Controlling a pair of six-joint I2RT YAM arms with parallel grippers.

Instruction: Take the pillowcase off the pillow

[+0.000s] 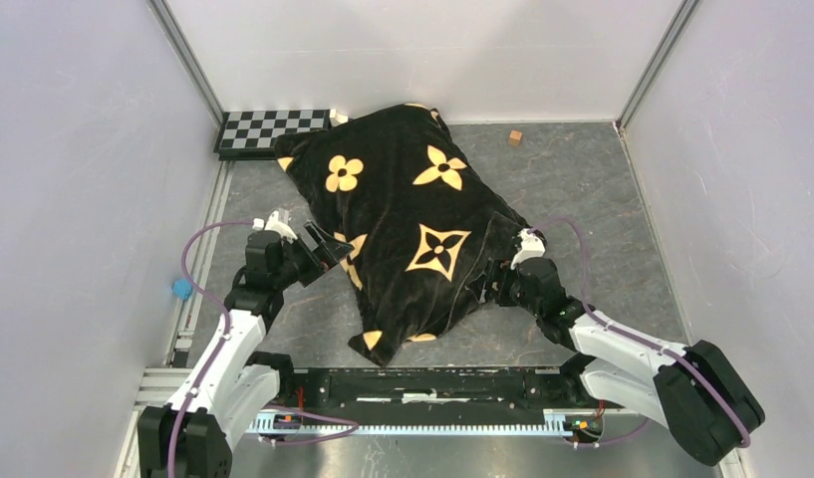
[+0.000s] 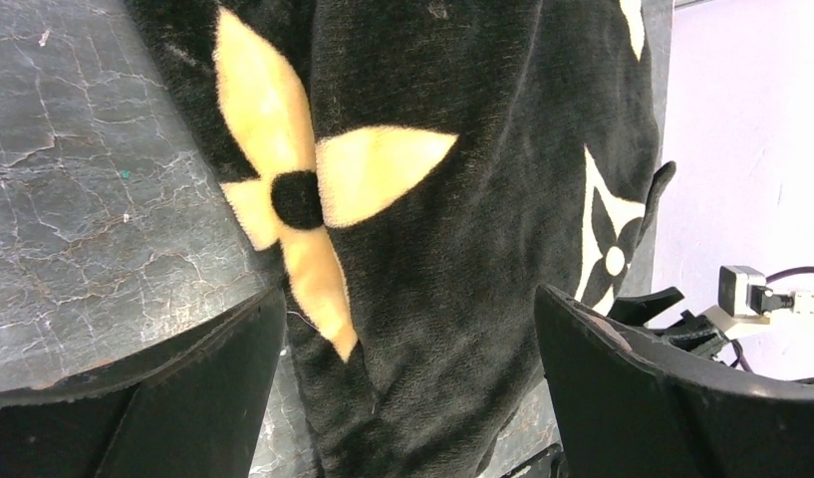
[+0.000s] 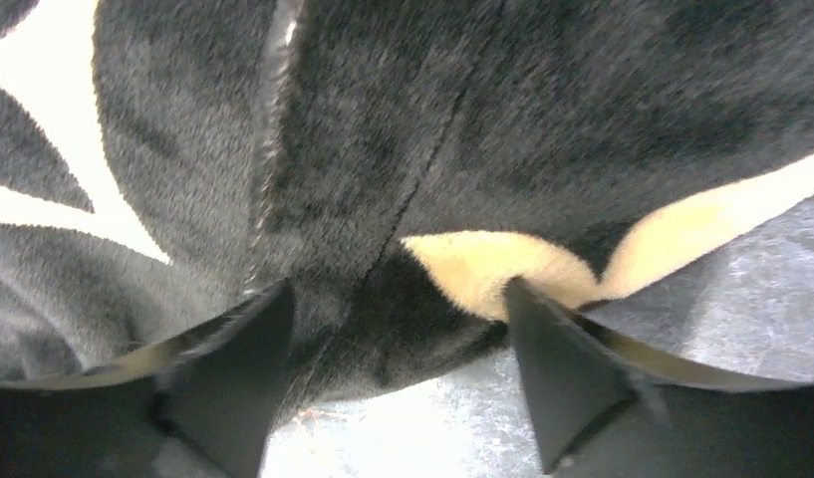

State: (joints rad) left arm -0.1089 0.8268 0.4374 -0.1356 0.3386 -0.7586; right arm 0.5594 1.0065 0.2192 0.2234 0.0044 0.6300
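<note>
At the near edge of the table, at 6 o'clock in the overhead view, my two arms reach forward on either side of the bundle. The left gripper [image 1: 330, 249] sits at the 8 o'clock side of the pillowcase [image 1: 403, 219]. Its wrist camera shows the left gripper [image 2: 412, 398] with its jaws spread wide. The black plush edge and a tan-gold flower lie between them, and nothing is clamped. The right gripper [image 1: 487, 284] is at the 4 o'clock side. Its own view shows the right gripper [image 3: 398, 388] parted just as widely. The fingertips [image 3: 253, 329] are close against the pile of the pillowcase [image 3: 462, 119], beside a seam. I cannot tell whether they actually touch it, but they have no hold on it.

The pillowcase lies bulging at the middle of the grey table [image 1: 602, 199]. Its long axis runs from a near corner at about 6 o'clock to a far end at 12 o'clock. The pillow is hidden inside it. A small white corner [image 1: 338, 118] pokes out at the far end, and I cannot tell what it is.

Farther back, a checkerboard [image 1: 273, 129] lies at 11 o'clock, touching the cover's far-left corner. A small wooden cube [image 1: 515, 137] sits alone at 1 o'clock, well apart from the fabric.
</note>
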